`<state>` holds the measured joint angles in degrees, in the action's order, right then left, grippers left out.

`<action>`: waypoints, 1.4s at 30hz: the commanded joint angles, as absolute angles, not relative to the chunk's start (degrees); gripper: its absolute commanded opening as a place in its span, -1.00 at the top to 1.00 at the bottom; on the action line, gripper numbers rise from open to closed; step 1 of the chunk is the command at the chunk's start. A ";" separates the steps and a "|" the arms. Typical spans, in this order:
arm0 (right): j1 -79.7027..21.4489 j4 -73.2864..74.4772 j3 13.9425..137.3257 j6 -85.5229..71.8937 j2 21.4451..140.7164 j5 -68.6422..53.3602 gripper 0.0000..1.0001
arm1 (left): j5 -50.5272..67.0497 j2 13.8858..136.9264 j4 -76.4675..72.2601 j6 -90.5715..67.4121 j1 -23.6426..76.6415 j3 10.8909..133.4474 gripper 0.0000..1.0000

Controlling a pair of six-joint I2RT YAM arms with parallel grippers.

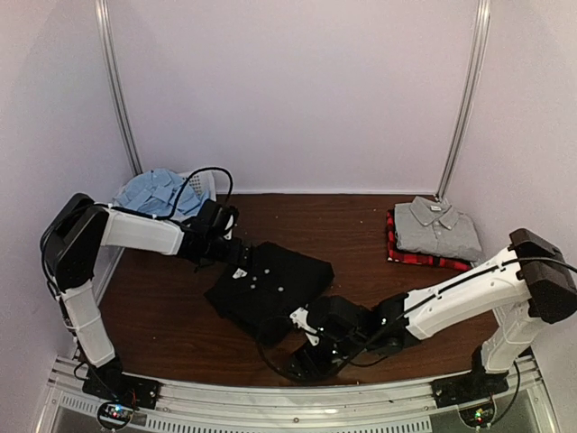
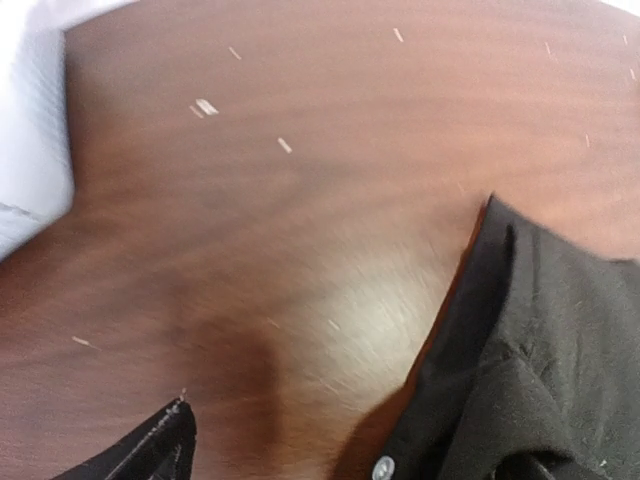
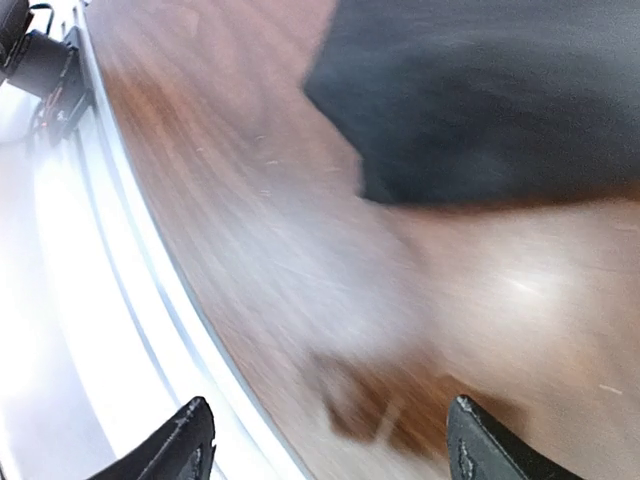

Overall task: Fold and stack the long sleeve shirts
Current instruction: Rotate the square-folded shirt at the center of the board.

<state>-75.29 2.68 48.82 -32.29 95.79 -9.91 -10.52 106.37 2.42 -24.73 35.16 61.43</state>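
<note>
1. A robotics lab test cell: plain pale wall panels (image 1: 288, 90) framed by upright aluminium posts (image 1: 115, 90).
2. A slotted metal rail (image 1: 270, 399) edges the dark brown wooden counter (image 1: 352, 216), with white-and-black robot arms (image 1: 135, 233) bolted on, cables exposed.

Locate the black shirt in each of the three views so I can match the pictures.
Top external: black shirt lies folded near the middle of the picture.
Left wrist: black shirt at lower right, collar and one button showing.
Right wrist: black shirt at upper right, a blurred dark corner.
Shared landmark: the brown wooden table shows under the shirt in all three.
</note>
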 commanded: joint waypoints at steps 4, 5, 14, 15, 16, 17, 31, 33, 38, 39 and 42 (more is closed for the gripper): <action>-63.82 15.89 51.23 -26.46 83.30 -3.14 -0.66 | -10.43 95.93 1.41 -27.41 34.98 57.56 -0.95; -61.45 15.80 52.14 -25.41 83.09 -3.91 -0.67 | -9.39 94.09 -0.45 -28.37 34.98 55.35 -0.95; -50.04 15.57 67.42 -17.41 95.65 -8.72 -0.66 | -7.71 94.85 3.06 -27.17 34.98 56.94 -0.95; -48.96 15.09 70.48 -17.22 97.72 -10.25 -0.66 | -7.90 94.95 3.57 -27.35 34.98 57.44 -0.95; -47.76 15.20 72.14 -16.97 100.03 -11.43 -0.65 | -8.05 94.29 3.74 -27.87 34.94 57.14 -0.95; -46.72 16.48 75.88 -16.56 102.27 -11.69 -0.66 | -8.24 92.90 3.68 -28.50 34.97 56.32 -0.95; -38.01 21.25 85.54 -12.65 120.17 -25.87 -0.68 | 2.12 71.71 -5.16 -52.91 42.63 27.40 -0.94; -38.06 19.51 82.83 -13.24 119.56 -28.29 -0.66 | 2.45 71.70 -7.79 -55.83 44.30 24.63 -0.90; -38.12 12.44 71.57 -16.95 114.59 -31.54 -0.51 | 3.16 74.90 -10.63 -57.30 45.35 24.11 -0.73; -38.16 10.64 68.90 -18.02 113.09 -32.19 -0.48 | 3.44 75.85 -11.10 -56.95 45.35 24.50 -0.68; -38.98 5.20 60.78 -21.36 108.27 -32.97 -0.44 | 3.10 79.25 -11.54 -54.86 45.07 26.47 -0.57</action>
